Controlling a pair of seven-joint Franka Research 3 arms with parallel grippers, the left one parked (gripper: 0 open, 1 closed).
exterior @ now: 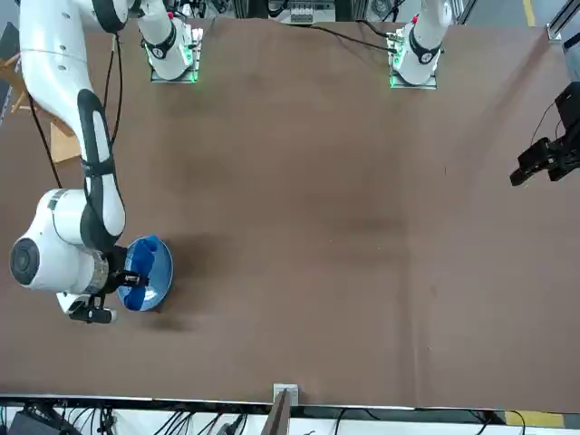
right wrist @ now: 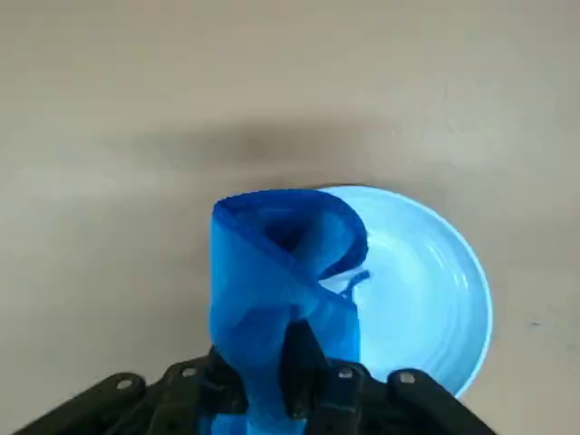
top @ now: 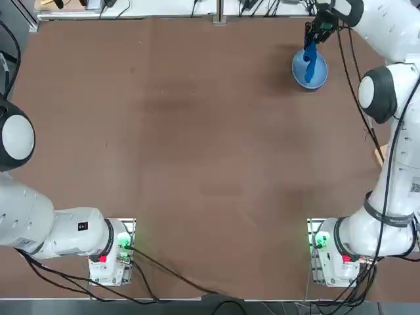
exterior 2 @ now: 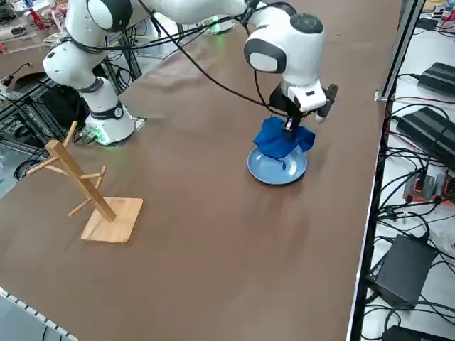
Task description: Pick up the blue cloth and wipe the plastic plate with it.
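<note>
Right gripper (right wrist: 288,381) pinched shut on blue cloth (right wrist: 281,281): soft, limp, draping at plate's 9 o'clock. Plastic plate (right wrist: 426,290) looks light, may skid; keep the bunched-fold pinch.

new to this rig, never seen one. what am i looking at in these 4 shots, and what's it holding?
Two white robot arms sit at a brown table; only the right one works. The pictures show it from overhead, from across the table, from its right side, and from a camera on its wrist. The right gripper, at the far right corner, is shut on a dark blue cloth that hangs over a small round light-blue plastic plate. A wooden peg rack stands by the table's right edge.
</note>
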